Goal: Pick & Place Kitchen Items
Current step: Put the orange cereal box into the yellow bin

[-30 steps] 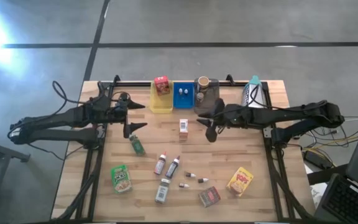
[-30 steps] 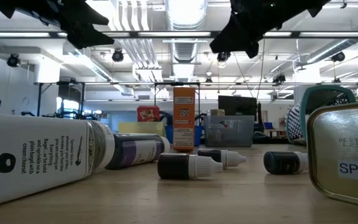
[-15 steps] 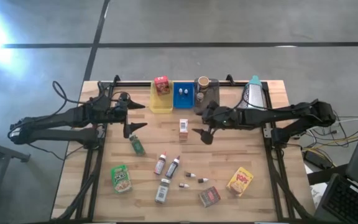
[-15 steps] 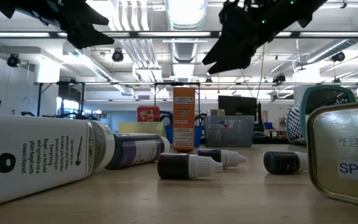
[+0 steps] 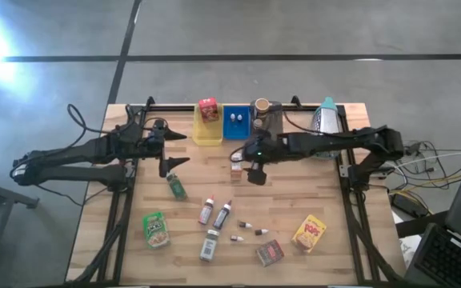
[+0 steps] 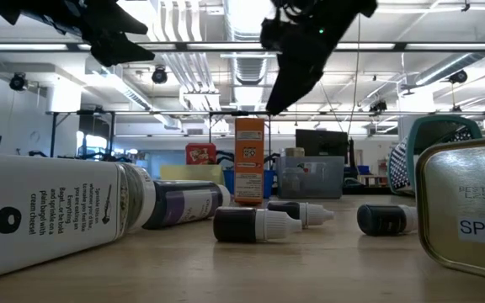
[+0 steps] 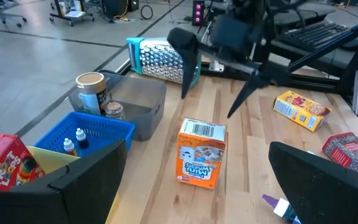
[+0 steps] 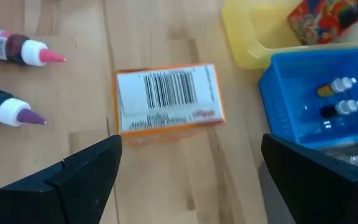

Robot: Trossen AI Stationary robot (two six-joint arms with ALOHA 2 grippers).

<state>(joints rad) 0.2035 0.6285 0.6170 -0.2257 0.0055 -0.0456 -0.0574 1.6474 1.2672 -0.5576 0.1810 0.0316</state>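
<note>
An orange snack box [image 8: 166, 102] stands upright on the wooden table [image 5: 294, 200], in front of the blue tray [image 5: 236, 122]. My right gripper [image 5: 246, 164] hangs open just above and beside it, slanting down, touching nothing; the left wrist view shows its spread fingers [image 7: 185, 53] over the box [image 7: 201, 152]. My left gripper [image 5: 178, 150] waits open above the table's left part. Bottles [image 5: 214, 212], a green bottle [image 5: 176, 186], a green pouch [image 5: 157, 228], a white jar [image 5: 209, 244], small vials [image 5: 246, 228], a tin [image 5: 270, 253] and a yellow box [image 5: 309, 233] lie toward the near edge.
At the far edge stand a yellow tray [image 5: 208, 134] holding a red box [image 5: 208, 110], the blue tray with two vials [image 8: 340, 96], and a grey tray [image 5: 269, 124] with a brown cup [image 5: 260, 106]. A grater [image 5: 326, 118] lies at the far right.
My right gripper has gone toward the table's left, from in front of the grey tray to over the orange box. It has tipped its fingers downward and has opened. The items on the table lie as before.
</note>
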